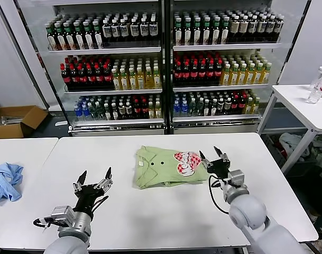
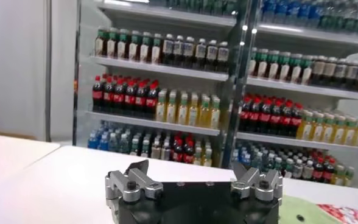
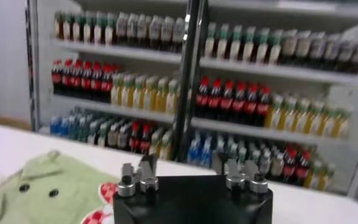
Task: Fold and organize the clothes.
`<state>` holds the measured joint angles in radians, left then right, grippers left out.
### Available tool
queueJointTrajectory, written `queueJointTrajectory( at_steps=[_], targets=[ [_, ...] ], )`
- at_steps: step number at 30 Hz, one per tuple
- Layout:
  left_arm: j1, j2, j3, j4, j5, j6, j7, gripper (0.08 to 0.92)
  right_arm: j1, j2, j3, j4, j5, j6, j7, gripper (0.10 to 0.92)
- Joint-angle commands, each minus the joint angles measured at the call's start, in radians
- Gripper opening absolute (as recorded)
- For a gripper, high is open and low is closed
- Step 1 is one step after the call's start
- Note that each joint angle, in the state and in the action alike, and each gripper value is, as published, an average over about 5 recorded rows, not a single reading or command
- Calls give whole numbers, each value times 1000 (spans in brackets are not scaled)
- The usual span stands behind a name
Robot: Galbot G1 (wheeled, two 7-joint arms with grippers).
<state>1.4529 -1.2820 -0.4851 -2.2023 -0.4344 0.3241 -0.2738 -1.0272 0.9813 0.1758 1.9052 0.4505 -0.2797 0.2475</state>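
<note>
The light green polo shirt [image 1: 163, 167] lies folded into a compact rectangle on the white table [image 1: 150, 211], collar to the left and red-and-white print [image 1: 187, 162] at its right end. My right gripper [image 1: 212, 155] is open and empty, just right of the shirt's right edge, above the table. My left gripper [image 1: 95, 178] is open and empty, over bare table to the front left of the shirt. The shirt also shows in the right wrist view [image 3: 39, 192] and at the edge of the left wrist view [image 2: 313, 213].
A light blue cloth [image 1: 5, 180] lies on the neighbouring table at the far left. Glass-door coolers full of bottles [image 1: 161, 58] stand behind the table. A side table [image 1: 309, 106] with a bottle stands at the right. A cardboard box [image 1: 15, 120] sits on the floor.
</note>
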Motion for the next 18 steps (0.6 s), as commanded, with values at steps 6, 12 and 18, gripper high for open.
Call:
queueJointTrajectory(
  at_steps=[6,12,18],
  targets=[
    [59,2,4,-77,23,-19,69,822,-363,25,242,276,-148,109,32,798],
    [76,2,2,-96,29,-21,87,823,-381,36,249,301,-159,106,31,822],
    [85,1,1,-102,40,-26,94,823,-392,47,253,313,-162,101,31,823]
  ],
)
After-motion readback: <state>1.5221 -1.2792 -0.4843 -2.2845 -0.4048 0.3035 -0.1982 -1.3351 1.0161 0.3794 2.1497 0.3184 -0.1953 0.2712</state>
